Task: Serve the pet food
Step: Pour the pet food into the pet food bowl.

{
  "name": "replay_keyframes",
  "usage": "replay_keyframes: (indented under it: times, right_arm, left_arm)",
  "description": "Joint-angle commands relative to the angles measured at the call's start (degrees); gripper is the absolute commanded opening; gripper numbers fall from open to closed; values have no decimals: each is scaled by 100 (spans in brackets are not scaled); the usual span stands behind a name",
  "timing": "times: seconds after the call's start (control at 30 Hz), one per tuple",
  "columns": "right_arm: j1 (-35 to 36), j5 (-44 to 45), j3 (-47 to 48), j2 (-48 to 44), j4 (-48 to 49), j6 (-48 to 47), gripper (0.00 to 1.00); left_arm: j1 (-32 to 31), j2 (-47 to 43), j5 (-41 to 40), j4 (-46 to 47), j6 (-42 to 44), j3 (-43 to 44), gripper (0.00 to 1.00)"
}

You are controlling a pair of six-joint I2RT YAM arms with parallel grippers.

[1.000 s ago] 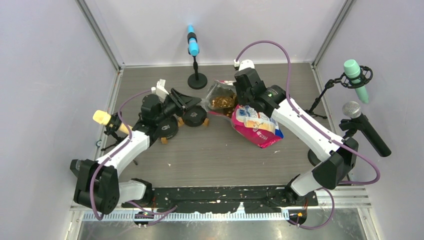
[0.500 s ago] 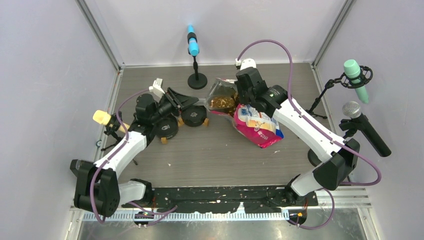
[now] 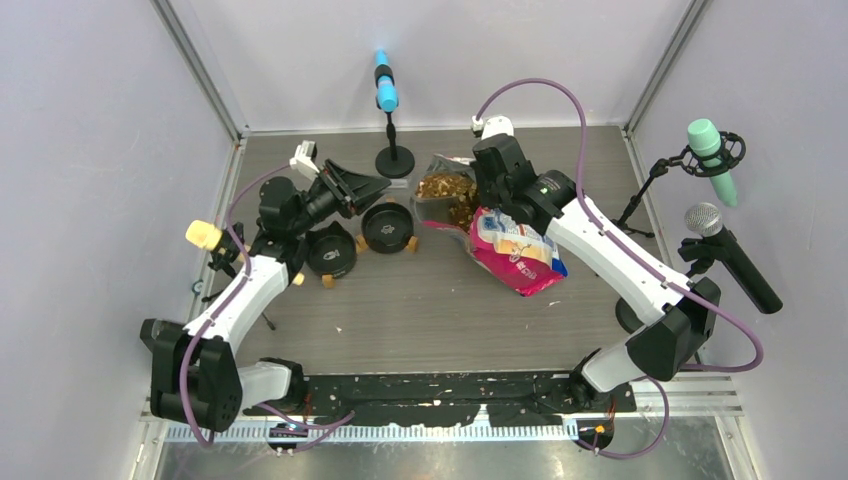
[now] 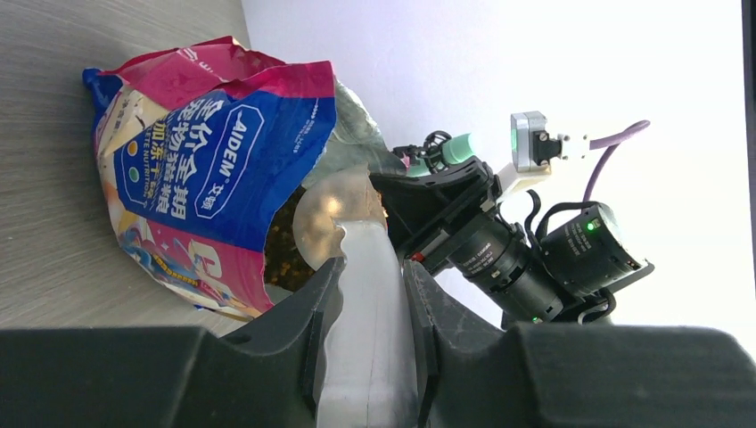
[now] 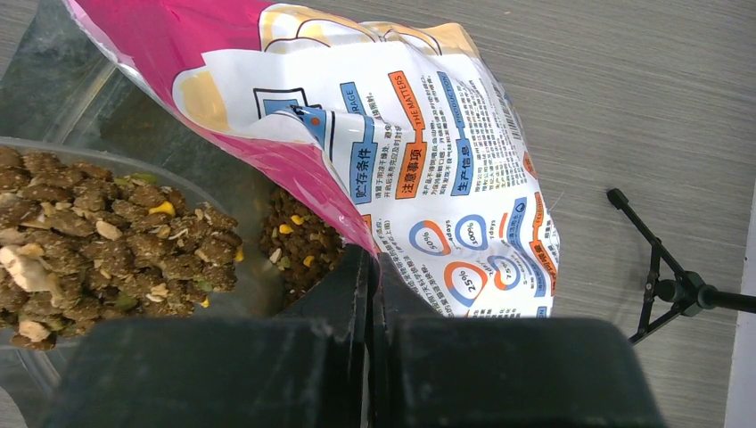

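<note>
The bench (image 3: 440, 310) is grey laminate with wood grain, flat and matte. On it, right of the middle, lies the bag (image 3: 515, 255). It is glossy printed film in pink, white and blue, silvery inside, creased and soft. I judge it will sag if the rim is let go. My right hand (image 5: 373, 259) is closed tight on the pink rim of the mouth and holds it open.

Left of the bag stand 2 black bowls (image 3: 388, 227), round and hard, on small wooden feet. From above I see no pellets in them.

My left hand (image 4: 367, 267) is clamped on the handle of a pale scoop (image 4: 334, 209) of translucent stiff plastic with a round cup. It is raised near the bowls and points toward the bag mouth.

The pet food (image 5: 107, 241) lies in the bag mouth: many small dry pellets, brown and tan, with some yellow and green bits, rough in look. I judge each pellet light and hard. Together they should flow like gravel and scatter easily. Fingers cannot take them. The scoop must go under the heap and stay level on the way to a bowl.
</note>
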Motion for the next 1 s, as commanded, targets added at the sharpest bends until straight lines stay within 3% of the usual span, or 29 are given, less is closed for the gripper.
replay_keyframes:
  times: [0.0,0.5,0.97]
  right_arm:
    - [-82,254,-5,-156,139,-92,5]
    - [-187,56,10,-149,122,19,5]
    - [-243,29,128,-31,122,42,5]
  left_arm:
    - [97,-61,388,-80,23,332,0]
    - [704,-102,1125,90,-631,373,0]
    - [1539,-59,1335,-721,25,817,0]
